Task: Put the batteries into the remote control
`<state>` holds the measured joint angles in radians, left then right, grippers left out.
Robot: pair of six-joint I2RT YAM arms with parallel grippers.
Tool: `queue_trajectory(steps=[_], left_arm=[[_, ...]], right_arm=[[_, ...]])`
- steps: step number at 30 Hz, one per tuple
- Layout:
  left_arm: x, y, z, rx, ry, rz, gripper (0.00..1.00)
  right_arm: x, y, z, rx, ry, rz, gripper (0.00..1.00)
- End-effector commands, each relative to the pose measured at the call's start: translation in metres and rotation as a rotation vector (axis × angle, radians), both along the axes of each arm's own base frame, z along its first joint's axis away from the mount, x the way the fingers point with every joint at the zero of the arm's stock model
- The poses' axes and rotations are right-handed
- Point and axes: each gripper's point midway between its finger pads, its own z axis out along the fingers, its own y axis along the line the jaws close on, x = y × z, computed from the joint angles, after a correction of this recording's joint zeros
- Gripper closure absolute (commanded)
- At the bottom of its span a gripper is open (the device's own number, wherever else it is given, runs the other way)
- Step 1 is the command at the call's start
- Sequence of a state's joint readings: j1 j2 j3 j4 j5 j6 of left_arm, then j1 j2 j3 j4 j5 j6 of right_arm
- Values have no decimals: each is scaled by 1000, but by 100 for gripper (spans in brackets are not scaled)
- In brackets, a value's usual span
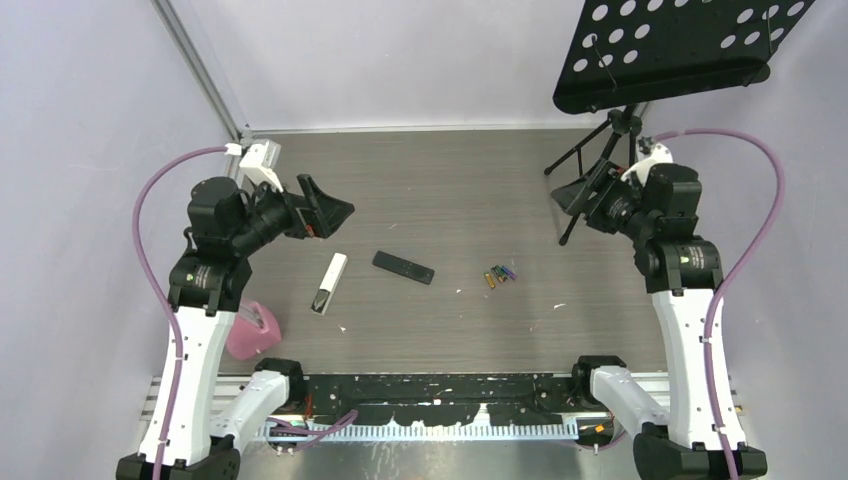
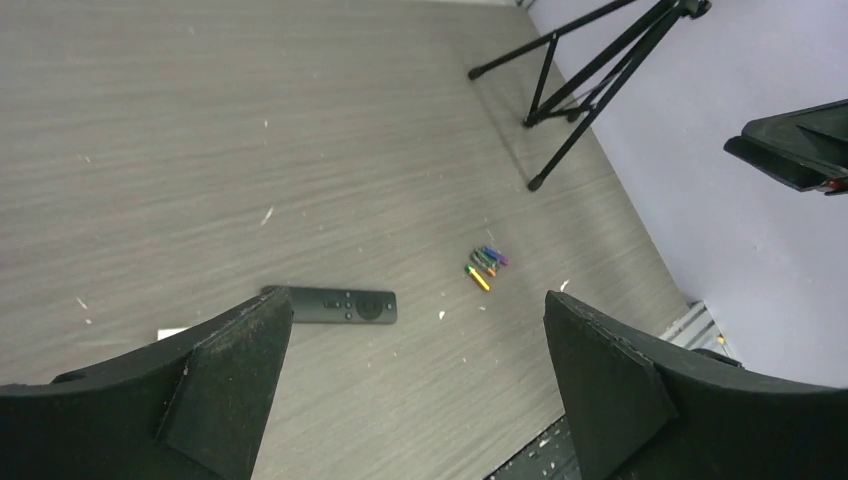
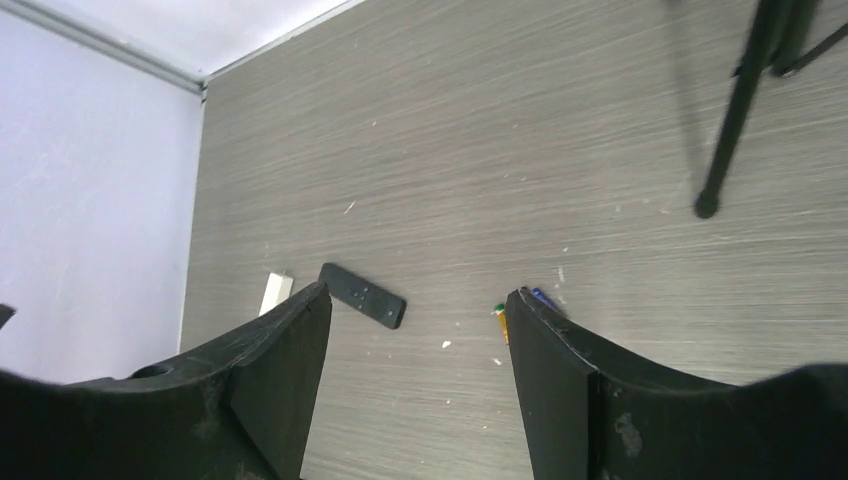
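A black remote [image 1: 403, 267] lies button side up mid-table; it also shows in the left wrist view [image 2: 342, 306] and the right wrist view [image 3: 363, 295]. A white remote [image 1: 329, 283] lies to its left, partly showing in the right wrist view [image 3: 276, 291]. Several tiny batteries [image 1: 500, 274], orange, green and purple-blue, lie in a cluster to the right of the black remote [image 2: 484, 266], partly hidden by a finger in the right wrist view [image 3: 500, 318]. My left gripper [image 1: 325, 210] is open and empty, raised at the left. My right gripper [image 1: 578, 196] is open and empty, raised at the right.
A black tripod stand [image 1: 600, 165] with a perforated tray [image 1: 670, 50] stands at the back right, near my right gripper. A pink object [image 1: 252, 332] sits at the left front by the left arm. A black rail [image 1: 440, 390] runs along the near edge.
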<state>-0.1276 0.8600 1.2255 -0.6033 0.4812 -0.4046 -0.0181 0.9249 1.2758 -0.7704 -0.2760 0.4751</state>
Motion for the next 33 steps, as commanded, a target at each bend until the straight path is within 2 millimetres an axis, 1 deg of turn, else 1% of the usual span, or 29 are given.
queue_trajectory(steps=[1,3,6,8,10,13,14,16,17,18,19,20,21,22,25,28,29,30,33], left_arm=[[-9,-6,7,-58,-29,-31,0],[-10,-6,-1,-59,-17,-33,0],[-10,-4,-19,-62,37,-12,0],[-8,-1,-30,-56,68,14,0],[-5,3,-40,-48,85,45,0],[-7,9,-47,-15,54,62,0],[-7,12,-47,-11,39,82,0],[-4,24,-48,-5,14,161,0],[-2,32,-47,-2,-2,212,0],[-2,39,-48,14,-7,253,0],[-4,42,-46,30,-15,263,0],[-6,43,-45,46,-19,262,0],[-6,45,-43,56,-19,268,0],[-7,52,-44,71,-14,303,0],[-8,52,-46,80,-23,300,0],[-6,48,-47,80,-30,274,0],[-5,47,-48,82,-26,269,0],[-5,47,-50,88,-22,267,0],[-2,51,-56,98,-5,286,0]], right_arm=[[3,35,-11,90,-37,126,29],[2,52,-27,89,-21,175,27],[-2,88,-43,78,-18,272,24],[0,112,-55,65,-10,319,23],[6,134,-68,29,-7,355,22],[19,165,-87,-71,-9,402,21],[25,178,-99,-128,-5,435,20],[25,203,-108,-263,-24,554,18],[26,211,-113,-337,-22,589,17],[31,216,-118,-405,-17,601,16],[37,216,-125,-461,5,599,16],[46,217,-124,-498,13,584,16],[53,214,-132,-539,39,566,16],[69,216,-151,-598,73,541,16],[83,225,-169,-626,107,537,15],[96,236,-193,-642,170,525,15],[97,239,-203,-650,210,537,16],[104,246,-201,-648,220,538,17],[110,254,-224,-681,288,558,17]])
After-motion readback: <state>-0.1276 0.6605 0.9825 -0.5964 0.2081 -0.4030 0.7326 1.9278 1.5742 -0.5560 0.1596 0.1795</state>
